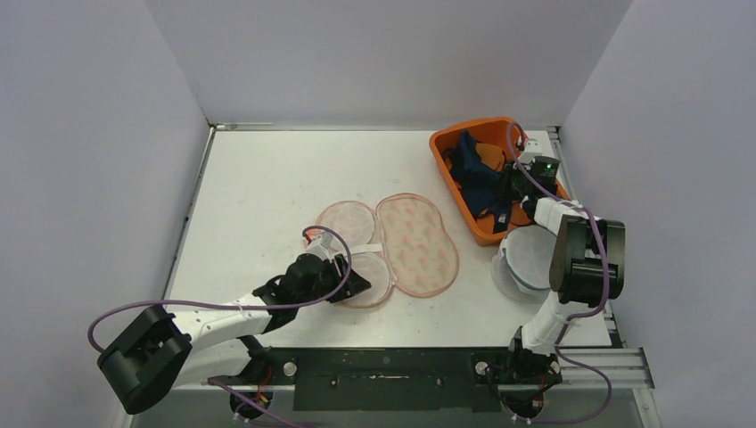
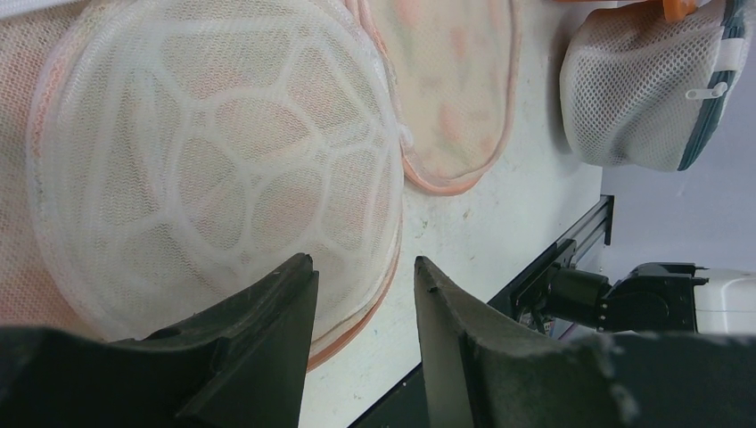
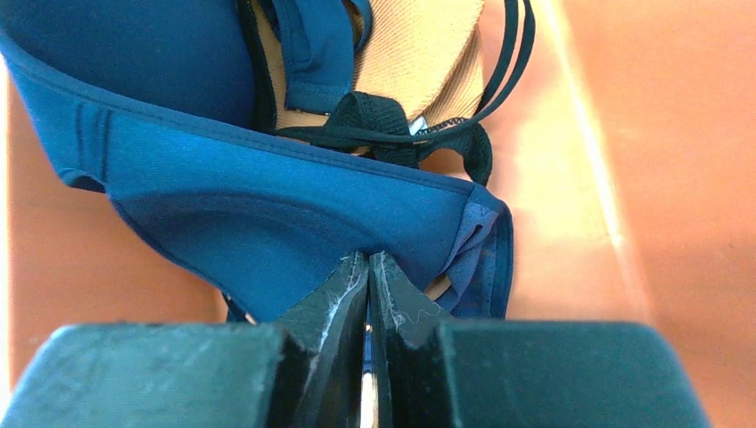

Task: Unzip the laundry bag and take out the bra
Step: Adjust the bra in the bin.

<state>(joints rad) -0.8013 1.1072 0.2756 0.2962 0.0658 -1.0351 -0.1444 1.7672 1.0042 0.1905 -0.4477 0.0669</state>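
Blue bra [image 3: 267, 205] lies inside orange bin [image 3: 624, 178]. Right gripper [image 3: 367, 259] pressed together, tips at bra; fabric caught or not, cannot tell. Left gripper [image 2: 361, 261] half spread over laundry bag [image 2: 205, 160], well left of bin. Likely pick-up step; next, right arm lifts clear of bin.

We take this for a robotics lab cell: plain white partition walls [image 1: 383, 62] box in a flat white counter [image 1: 267, 178], with a white-and-black left robot arm [image 1: 223, 314] and its right twin [image 1: 584, 259] bolted to a black metal rail [image 1: 383, 379].
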